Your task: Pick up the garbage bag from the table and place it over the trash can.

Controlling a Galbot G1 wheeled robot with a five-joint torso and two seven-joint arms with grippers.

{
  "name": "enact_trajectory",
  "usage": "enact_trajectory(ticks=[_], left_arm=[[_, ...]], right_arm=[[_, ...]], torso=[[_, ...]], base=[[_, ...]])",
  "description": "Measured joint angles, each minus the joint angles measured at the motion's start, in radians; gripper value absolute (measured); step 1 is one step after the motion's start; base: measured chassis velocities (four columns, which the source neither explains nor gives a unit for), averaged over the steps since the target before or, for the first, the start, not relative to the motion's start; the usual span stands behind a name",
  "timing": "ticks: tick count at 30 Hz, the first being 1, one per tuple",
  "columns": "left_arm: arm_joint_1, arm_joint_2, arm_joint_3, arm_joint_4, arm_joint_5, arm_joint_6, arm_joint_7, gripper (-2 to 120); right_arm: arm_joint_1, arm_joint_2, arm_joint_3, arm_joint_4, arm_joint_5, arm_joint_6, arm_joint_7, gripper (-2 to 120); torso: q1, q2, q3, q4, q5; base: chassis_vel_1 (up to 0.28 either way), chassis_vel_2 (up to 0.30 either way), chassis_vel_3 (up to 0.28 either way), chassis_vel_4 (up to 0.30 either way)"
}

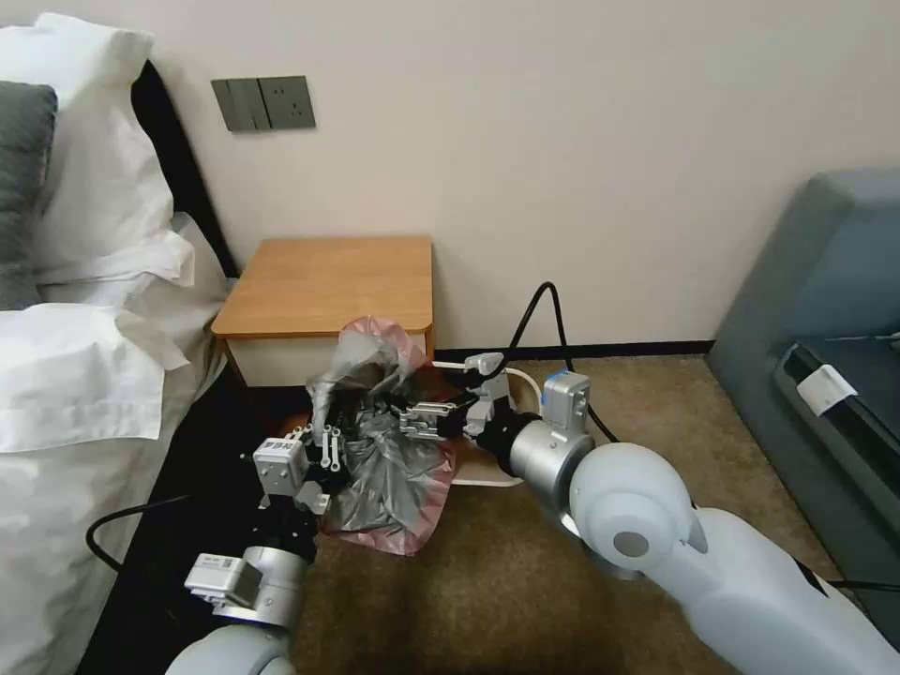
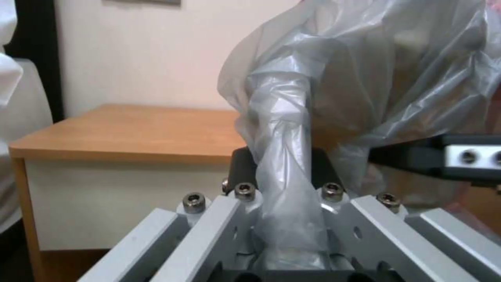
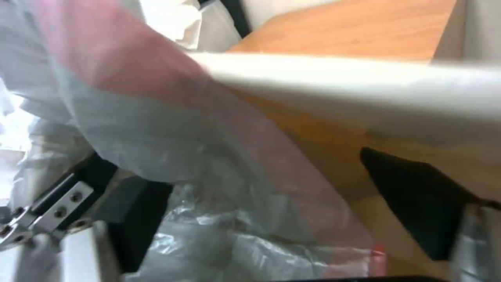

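Note:
The garbage bag (image 1: pixel 389 469), crinkly grey film with a pink rim, hangs in front of the table (image 1: pixel 328 281), just off its front right corner. My left gripper (image 1: pixel 323 442) is shut on a twisted strand of the bag (image 2: pixel 284 156) at its near left side. Reaching in from the right, my right gripper (image 1: pixel 422 417) stands open, fingers wide apart (image 3: pixel 258 170), with bag film (image 3: pixel 172 129) draped over one finger. The beige trash can (image 1: pixel 487 480) sits on the floor under the right wrist, mostly hidden; its rim (image 3: pixel 365 78) runs close past the right fingers.
A bed with white pillows (image 1: pixel 84 281) lines the left side. A grey sofa (image 1: pixel 825 309) stands at the right. A black cable (image 1: pixel 544 314) loops over the right wrist. Brown carpet (image 1: pixel 506 581) lies open in front of the can.

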Motion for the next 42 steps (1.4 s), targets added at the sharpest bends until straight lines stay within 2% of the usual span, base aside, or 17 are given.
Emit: enact_trajectory(ticks=[1, 3, 5, 8, 9, 11, 15, 16, 22, 24, 33, 42], left_arm=[[0.000, 0.000, 0.000, 0.000, 0.000, 0.000, 0.000, 7], [0.000, 0.001, -0.002, 0.000, -0.002, 0.000, 0.001, 7], [0.000, 0.001, -0.002, 0.000, -0.002, 0.000, 0.001, 7], [-0.001, 0.001, -0.001, 0.000, -0.002, 0.000, 0.002, 7], [-0.001, 0.001, -0.001, 0.000, -0.002, 0.000, 0.002, 7], [-0.003, 0.000, 0.000, 0.001, -0.002, 0.000, 0.002, 7], [-0.004, -0.002, 0.000, 0.005, -0.002, 0.000, 0.001, 7], [-0.004, -0.003, 0.000, 0.006, -0.002, 0.000, 0.000, 7], [-0.004, -0.003, -0.002, 0.006, -0.010, 0.002, -0.006, 7], [-0.004, -0.002, -0.002, 0.006, -0.014, 0.005, -0.011, 7], [-0.013, -0.003, 0.001, 0.018, -0.029, 0.025, -0.038, 7], [-0.013, -0.003, 0.002, 0.021, -0.045, 0.050, -0.070, 7]], right_arm=[[0.001, 0.001, -0.001, -0.001, 0.000, 0.001, -0.001, 86], [0.001, 0.003, -0.007, -0.007, -0.013, 0.006, -0.012, 72], [0.001, 0.003, -0.009, -0.008, -0.020, 0.007, -0.017, 69], [0.001, -0.002, -0.013, -0.008, -0.040, 0.008, -0.034, 52], [0.001, -0.002, -0.013, -0.008, -0.040, 0.008, -0.034, 52], [0.000, -0.007, -0.013, -0.003, -0.044, 0.010, -0.040, 42], [-0.006, -0.012, -0.012, 0.002, -0.047, 0.012, -0.047, 34], [-0.012, -0.013, -0.011, 0.004, -0.054, 0.013, -0.053, 25], [-0.021, -0.014, -0.010, 0.020, -0.070, 0.015, -0.061, 4], [-0.021, -0.016, -0.008, 0.028, -0.070, 0.013, -0.063, 0], [-0.049, -0.054, 0.016, 0.091, -0.075, -0.002, -0.092, 0], [-0.054, -0.142, 0.121, 0.162, -0.026, -0.008, -0.173, 0]], torso=[[0.000, 0.000, 0.000, 0.0000, 0.0000], [0.000, 0.000, 0.000, 0.0000, 0.0000], [0.000, 0.000, 0.000, 0.0000, 0.0000], [0.000, 0.000, 0.000, 0.0000, 0.0000], [0.000, 0.000, 0.000, 0.0000, 0.0000], [0.000, 0.000, 0.000, 0.0000, 0.0000], [0.000, 0.000, 0.000, -0.0001, 0.0000], [0.000, 0.000, 0.000, -0.0001, 0.0000], [0.000, 0.000, 0.000, 0.0000, 0.0001], [0.000, 0.000, 0.000, -0.0001, 0.0001], [0.000, 0.000, 0.000, -0.0001, 0.0001], [0.000, 0.000, 0.000, -0.0001, 0.0001]], base=[[0.000, 0.000, 0.000, 0.000], [0.000, 0.000, 0.000, 0.000], [0.000, 0.000, 0.000, 0.000], [0.000, 0.000, 0.000, 0.000], [0.000, 0.000, 0.000, 0.000], [0.000, 0.000, 0.000, 0.000], [0.000, 0.000, 0.000, 0.000], [0.000, 0.000, 0.000, 0.000], [0.000, 0.000, 0.000, 0.000], [0.000, 0.000, 0.000, 0.000], [0.000, 0.000, 0.000, 0.000], [0.000, 0.000, 0.000, 0.000]])
